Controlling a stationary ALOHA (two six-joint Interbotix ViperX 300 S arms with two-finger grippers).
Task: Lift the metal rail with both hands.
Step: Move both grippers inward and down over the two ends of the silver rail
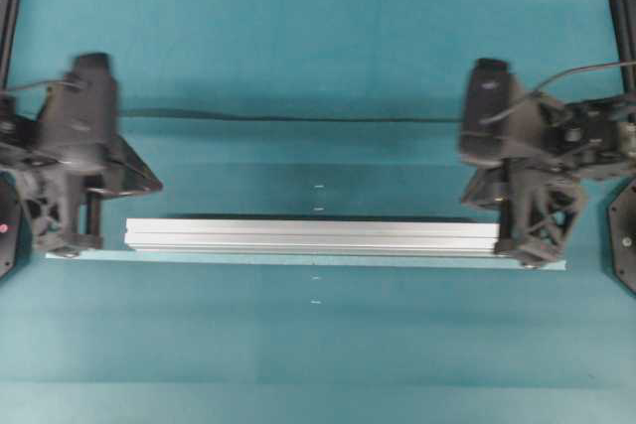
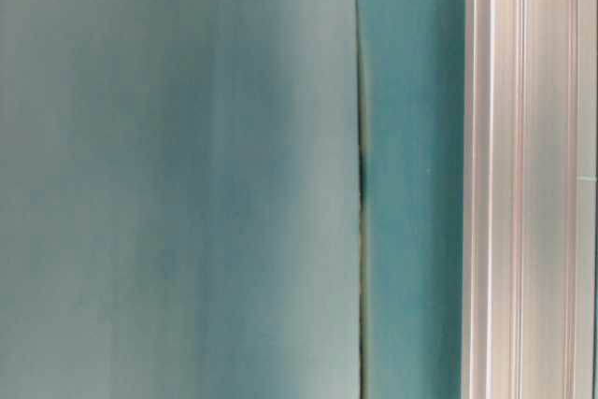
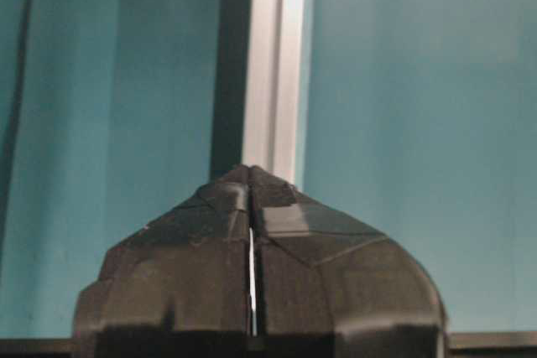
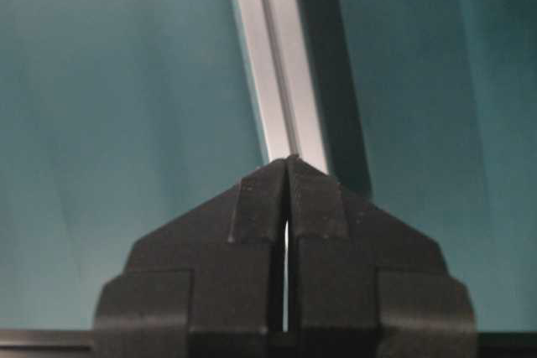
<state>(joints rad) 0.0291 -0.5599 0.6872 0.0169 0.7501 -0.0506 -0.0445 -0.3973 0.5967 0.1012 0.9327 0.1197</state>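
Across the middle of the teal table covering (image 1: 318, 96), I find the long silver aluminium rail (image 1: 313, 236) with lengthwise grooves lying level, its length running left to right in the overhead view. A thin pale-green tape strip (image 1: 298, 260) shows along its near edge, reaching past both ends.

From overhead, my left black lattice-fingered gripper (image 1: 81, 230) sits just off the rail's left end, and my right black lattice-fingered gripper (image 1: 522, 235) overlaps the right end. That view is blurred at both hands, so I cannot confirm contact from it.

The left wrist view supplies what the overhead lacks: the left gripper (image 3: 252, 175) has its fingertips pressed together, only a hairline slit between them, with the rail (image 3: 273, 64) running away beyond the tips. The right wrist view shows the same: the right gripper (image 4: 289, 165) is pressed together, the rail (image 4: 277, 64) extending beyond its tips. Neither pincer has the rail between its fingers.

The table-level view shows only the rail's grooved side (image 2: 528, 175) close up against teal; no gripper appears there.
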